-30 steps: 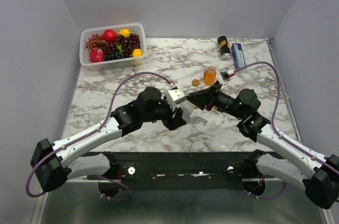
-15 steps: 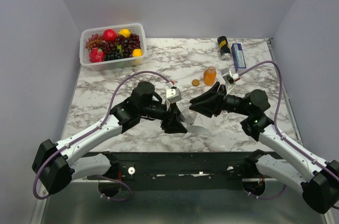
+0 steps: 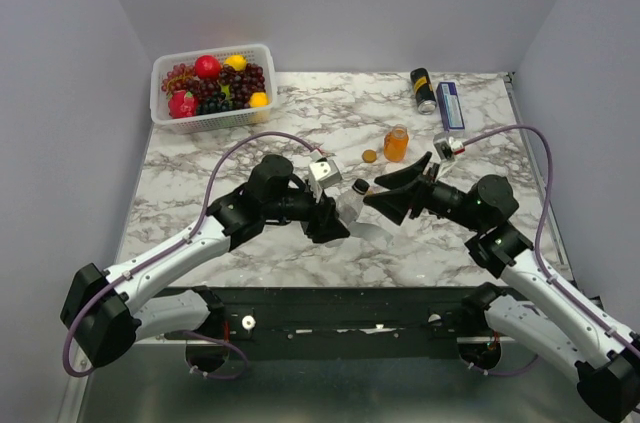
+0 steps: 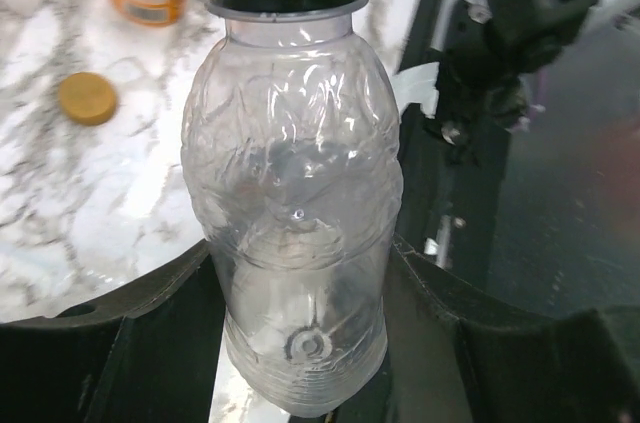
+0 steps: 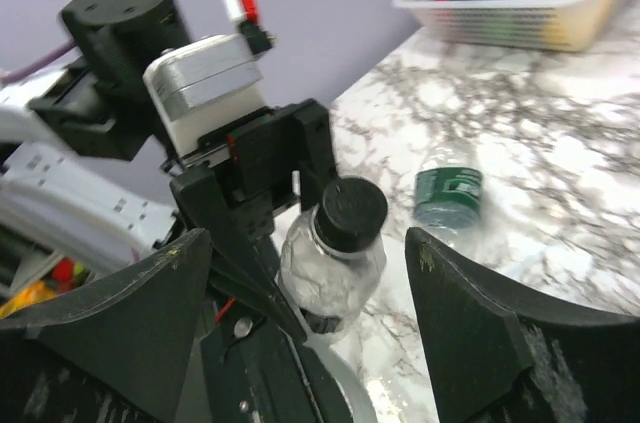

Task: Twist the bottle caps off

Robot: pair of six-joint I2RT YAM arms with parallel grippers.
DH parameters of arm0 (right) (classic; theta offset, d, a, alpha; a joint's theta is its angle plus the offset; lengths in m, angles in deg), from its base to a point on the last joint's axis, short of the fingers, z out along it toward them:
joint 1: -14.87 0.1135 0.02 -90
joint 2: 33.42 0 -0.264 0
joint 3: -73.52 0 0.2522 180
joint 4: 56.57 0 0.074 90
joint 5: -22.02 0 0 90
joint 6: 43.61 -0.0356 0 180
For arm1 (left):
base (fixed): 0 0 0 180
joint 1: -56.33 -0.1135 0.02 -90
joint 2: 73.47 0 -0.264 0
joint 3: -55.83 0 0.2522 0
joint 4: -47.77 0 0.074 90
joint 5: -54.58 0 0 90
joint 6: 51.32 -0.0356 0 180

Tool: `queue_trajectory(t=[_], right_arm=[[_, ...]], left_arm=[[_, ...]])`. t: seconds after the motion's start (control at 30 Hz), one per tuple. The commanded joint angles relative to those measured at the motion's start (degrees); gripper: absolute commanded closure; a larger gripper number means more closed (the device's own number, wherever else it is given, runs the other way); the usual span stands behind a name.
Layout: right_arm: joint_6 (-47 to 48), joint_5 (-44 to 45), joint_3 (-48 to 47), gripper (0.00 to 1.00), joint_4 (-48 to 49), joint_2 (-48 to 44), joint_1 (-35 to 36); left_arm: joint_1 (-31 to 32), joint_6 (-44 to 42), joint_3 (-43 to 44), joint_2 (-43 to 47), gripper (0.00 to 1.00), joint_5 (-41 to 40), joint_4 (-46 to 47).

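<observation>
From above, the left pincer point(image 3: 338, 215) is closed on a clear bottle point(image 3: 352, 205) near the middle of the marble table point(image 3: 250, 148), a little nearer the front edge. The bottle tips toward the right arm, and its black cap point(image 3: 360, 186) is still screwed on. The right pincer point(image 3: 378, 193) faces it with its fingers spread wide, the tips just beside the cap. Behind them an orange bottle point(image 3: 397, 143) stands upright, and an orange cap point(image 3: 370, 155) lies loose just to its left. A basket point(image 3: 212, 83) of fruit sits at the back left. A can point(image 3: 422, 89) and a blue box point(image 3: 449, 105) sit at the back right.

The left wrist camera shows the two black fingers point(image 4: 150, 313) pressed against either side of the bottle's lower body. The black cap sits at the very top edge. The orange bottle and the loose cap lie beyond on the marble.

From the right wrist camera, both fingers point(image 5: 480, 313) stand well apart. The capped bottle is in the gap ahead, touching neither finger. Another bottle point(image 5: 448, 198) with a green label lies on the table behind it.
</observation>
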Motion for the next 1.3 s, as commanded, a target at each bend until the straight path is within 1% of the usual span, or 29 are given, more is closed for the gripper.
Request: queue_trajectory(t=[0.0, 0.07, 0.2, 0.33, 0.57, 0.87, 1.27], right_arm=[[-3.18, 13.23, -0.56, 0.16, -8.42, -1.58, -0.22], [-5.64, 13.41, -0.21, 0.18, -7.38, -0.98, -0.22], [-8.29, 12.0, 0.67, 0.2, -3.25, 1.22, 0.39], [-9.26, 12.0, 0.15, 0.23, -0.26, 3.86, 2.33], [-9.52, 13.93, -1.17, 0.29, 1.94, 7.64, 5.76], [-9.0, 15.78, -2.67, 0.35, 2.12, 10.02, 7.52], [-7.85, 16.48, -4.69, 0.37, 1.33, 12.48, 8.4]], left_arm=[[0.4, -0.57, 1.83, 2.22, 0.68, -13.83, -2.97], [0.92, -0.48, 1.92, 2.23, 0.67, -16.47, -3.5], [1.63, -0.48, 2.01, 2.05, 0.68, -19.02, -4.2], [2.24, -0.66, 2.45, 1.17, 0.68, -20.17, -5.08], [3.21, -0.83, 2.71, 0.2, 0.68, -20.79, -5.7], [4.88, -1.27, 3.06, -0.76, 0.68, -21.67, -6.4], [6.2, -1.36, 3.24, -1.38, 0.68, -22.02, -6.75]])
